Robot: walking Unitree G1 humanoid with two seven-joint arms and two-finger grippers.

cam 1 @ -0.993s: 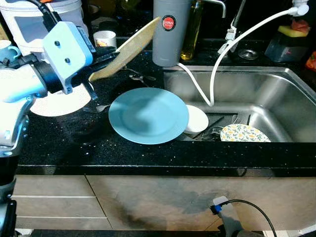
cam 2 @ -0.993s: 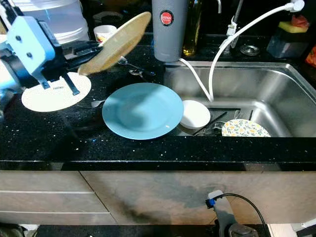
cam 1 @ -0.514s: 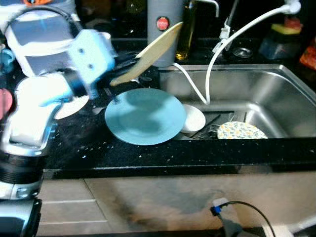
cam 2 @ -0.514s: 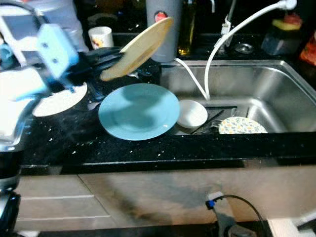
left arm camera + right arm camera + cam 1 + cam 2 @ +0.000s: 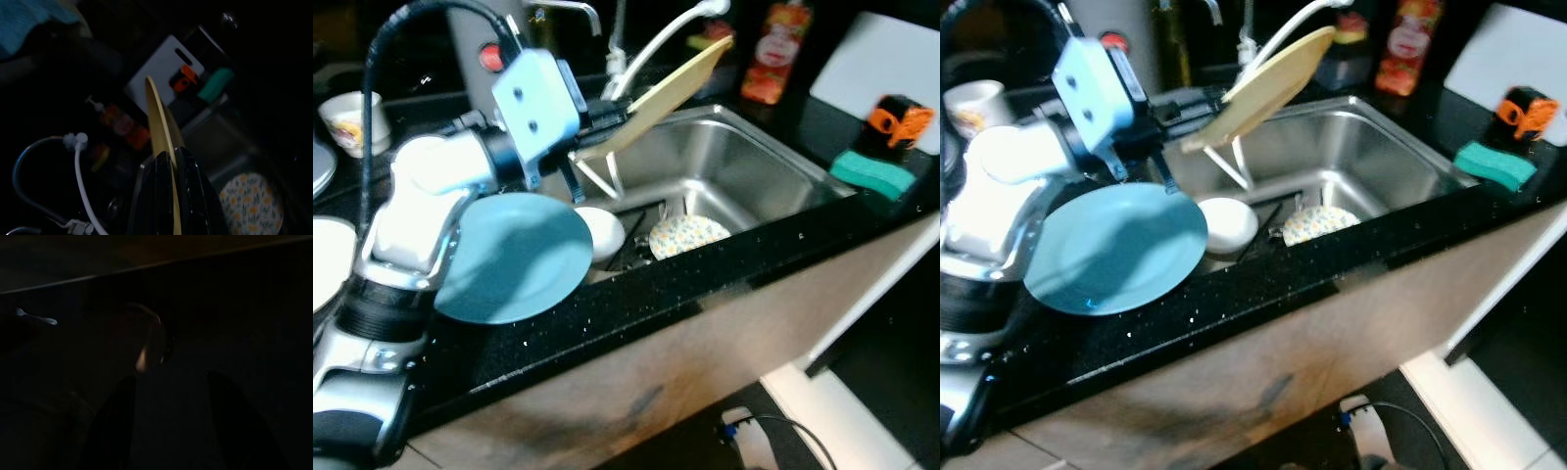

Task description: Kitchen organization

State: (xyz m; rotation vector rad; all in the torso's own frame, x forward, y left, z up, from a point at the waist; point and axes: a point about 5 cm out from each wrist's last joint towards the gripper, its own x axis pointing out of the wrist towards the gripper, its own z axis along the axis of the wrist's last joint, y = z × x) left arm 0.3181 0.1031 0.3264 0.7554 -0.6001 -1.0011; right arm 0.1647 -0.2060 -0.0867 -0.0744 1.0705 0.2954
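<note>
My left gripper (image 5: 605,119) is shut on the rim of a tan plate (image 5: 671,86), held tilted on edge in the air above the left part of the steel sink (image 5: 754,162). The left wrist view looks along the black fingers (image 5: 193,196) clamped on that tan plate (image 5: 160,125). A blue plate (image 5: 514,257) lies on the black counter, below my arm. A small white bowl (image 5: 598,233) and a floral plate (image 5: 690,235) lie in the sink. My right gripper (image 5: 171,377) hangs idle in the dark, fingers apart.
A white hose (image 5: 661,44) arcs over the sink. On the counter's right end sit a green sponge (image 5: 871,173), an orange-and-black item (image 5: 898,119) and a white cutting board (image 5: 881,59). A red bottle (image 5: 769,49) stands behind the sink; a cup (image 5: 350,119) stands far left.
The camera has swung to the right. My left gripper has carried the tan plate from above the counter rightward to above the sink, still tilted.
</note>
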